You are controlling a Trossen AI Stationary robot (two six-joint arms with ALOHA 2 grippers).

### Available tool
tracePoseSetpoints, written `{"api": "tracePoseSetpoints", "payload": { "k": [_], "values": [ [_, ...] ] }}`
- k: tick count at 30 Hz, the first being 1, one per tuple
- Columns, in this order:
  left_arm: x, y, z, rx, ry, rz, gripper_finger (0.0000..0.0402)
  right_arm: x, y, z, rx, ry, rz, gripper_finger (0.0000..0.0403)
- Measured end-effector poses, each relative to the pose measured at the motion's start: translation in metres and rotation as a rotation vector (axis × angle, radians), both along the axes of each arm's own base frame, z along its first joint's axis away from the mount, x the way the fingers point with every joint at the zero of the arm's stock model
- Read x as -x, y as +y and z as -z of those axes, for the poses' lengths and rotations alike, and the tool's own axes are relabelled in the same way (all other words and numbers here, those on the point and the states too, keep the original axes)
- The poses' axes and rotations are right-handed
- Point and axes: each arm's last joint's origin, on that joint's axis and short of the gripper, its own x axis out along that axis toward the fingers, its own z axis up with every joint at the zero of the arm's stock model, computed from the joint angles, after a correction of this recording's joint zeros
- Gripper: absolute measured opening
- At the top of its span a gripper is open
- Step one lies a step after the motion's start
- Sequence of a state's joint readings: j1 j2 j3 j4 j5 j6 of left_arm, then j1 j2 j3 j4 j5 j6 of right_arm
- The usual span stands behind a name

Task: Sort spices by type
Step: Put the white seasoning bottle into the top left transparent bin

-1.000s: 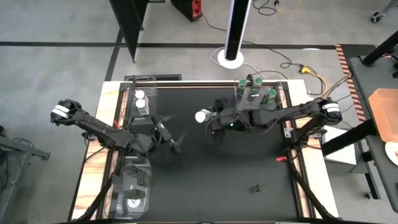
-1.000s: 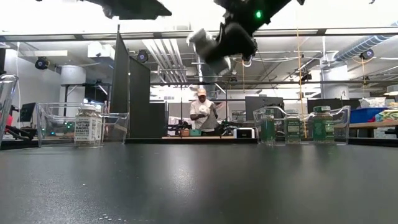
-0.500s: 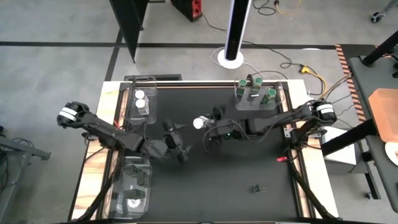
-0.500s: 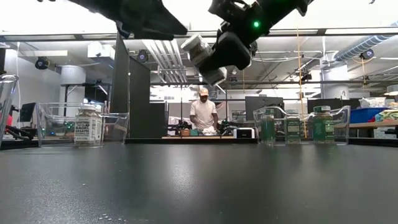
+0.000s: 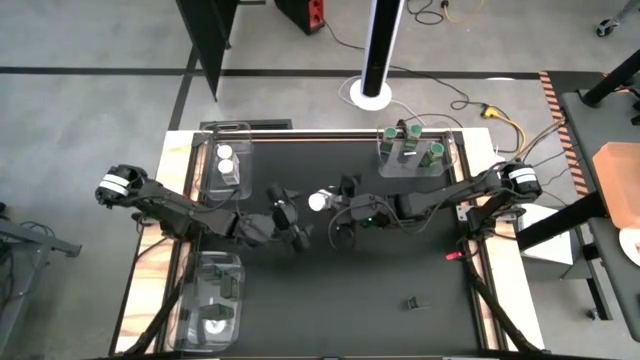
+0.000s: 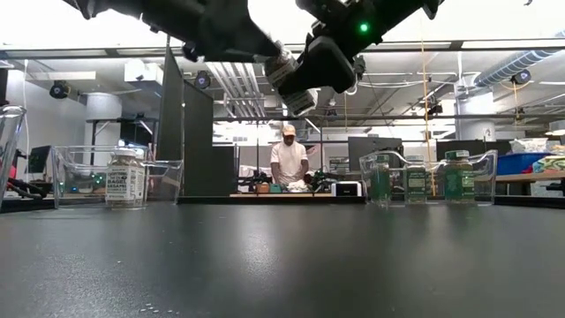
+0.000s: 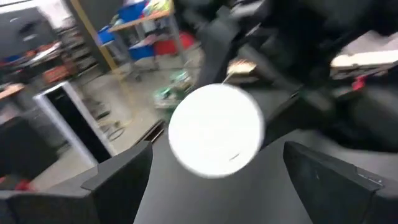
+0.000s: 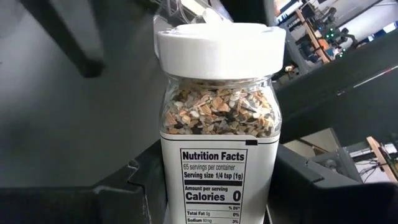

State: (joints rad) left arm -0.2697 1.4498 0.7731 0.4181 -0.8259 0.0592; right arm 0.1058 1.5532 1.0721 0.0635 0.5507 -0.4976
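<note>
A white-lidded spice jar [image 5: 319, 200] with a clear body and a nutrition label hangs in mid-air above the middle of the black bench [image 5: 400, 290], clamped in the right claw [image 8: 214, 186] by its lower body, its lid pointing toward the left arm. The left claw [image 5: 291, 222] hovers just beside that lid, its fingers [image 7: 124, 180] spread wide apart with the white disc framed between them, touching nothing.

Biggest risk, by this reading: a handover that fails high over the bench. If the right claw lets go before the left has closed, the jar drops and may roll or crack. Next, the two claws sit very near each other and could knock together, jolting the jar out of line. Smaller again, the left fingers may close on the smooth round lid alone, a slippery hold that could twist or slip.

Two white-lidded jars [image 5: 226, 160] wait in the clear plastic tray [image 5: 213, 178] at the bench's far left; green-lidded jars [image 5: 410, 141] stand in the clear tray [image 5: 452, 160] at the far right. A careless swing toward either could topple them. A person [image 6: 289, 162] works at a table far behind.
</note>
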Motion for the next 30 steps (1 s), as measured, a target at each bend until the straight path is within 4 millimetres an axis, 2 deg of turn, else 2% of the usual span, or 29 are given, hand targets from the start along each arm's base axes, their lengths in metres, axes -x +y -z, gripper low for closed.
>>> {"api": "tracePoseSetpoints", "payload": {
  "k": [7,12,18,25,30],
  "values": [
    [-0.004,0.008,-0.004,0.000,-0.021,0.055,0.0342,0.000,0.000,0.000,0.001,0.003,0.000,0.0189],
    [-0.006,0.016,-0.004,0.011,-0.026,0.069,0.0323,0.000,0.000,0.001,0.001,0.006,0.000,0.0189],
    [-0.007,0.017,-0.004,0.012,-0.024,0.087,0.0279,0.000,0.000,0.001,0.001,0.006,0.001,0.0189],
    [-0.007,0.017,-0.004,0.015,-0.027,0.089,0.0188,0.000,0.000,0.001,0.000,0.006,0.001,0.0189],
    [-0.007,0.017,-0.004,0.022,-0.032,0.086,0.0187,0.000,0.000,0.001,-0.005,0.006,-0.002,0.0189]
  ]
}}
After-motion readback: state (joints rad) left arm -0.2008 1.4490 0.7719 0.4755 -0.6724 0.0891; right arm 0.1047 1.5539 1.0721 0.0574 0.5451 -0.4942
